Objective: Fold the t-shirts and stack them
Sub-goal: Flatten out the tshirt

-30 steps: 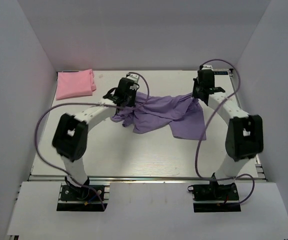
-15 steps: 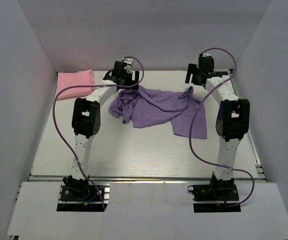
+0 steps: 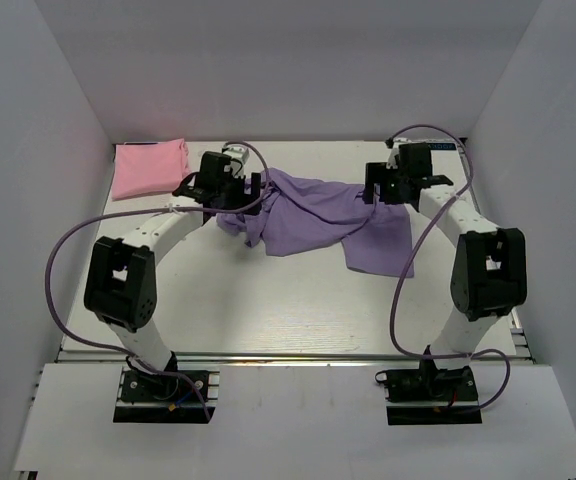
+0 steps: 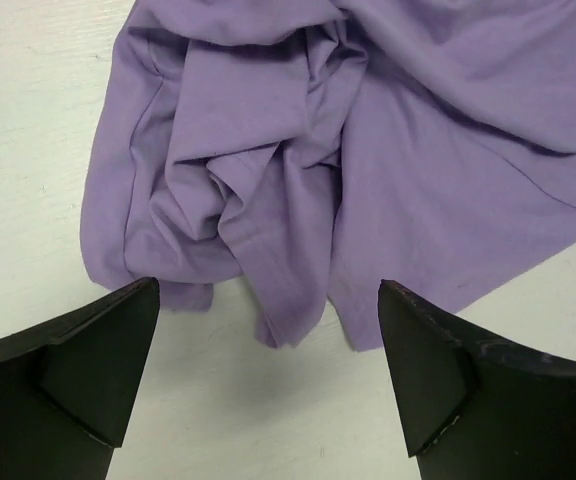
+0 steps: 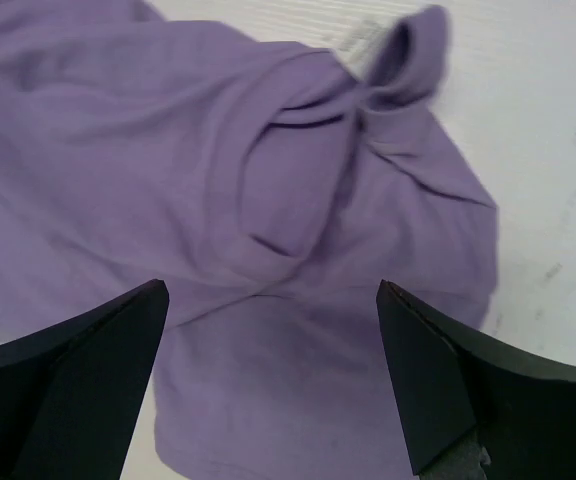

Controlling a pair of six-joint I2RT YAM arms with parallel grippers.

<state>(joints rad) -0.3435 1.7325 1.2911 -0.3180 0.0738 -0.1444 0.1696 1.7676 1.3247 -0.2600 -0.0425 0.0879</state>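
Both let go w/in the last sec: my left claw (image 3: 220, 186) & right claw (image 3: 400, 180) were pinched on the lavender t-shirt (image 3: 318, 215). Now both stand wide apart, holding nothing, hovering over its L & R ends. The shirt lies on the bench (image 3: 268, 310), far-middle, bunched at the L end, wrinkled, not flat. The pink t-shirt (image 3: 150, 167) sits folded in the far-L corner, well apart. My read: pink's done; lavender needs a re-grab & spreading before any fold. Stacking not begun.
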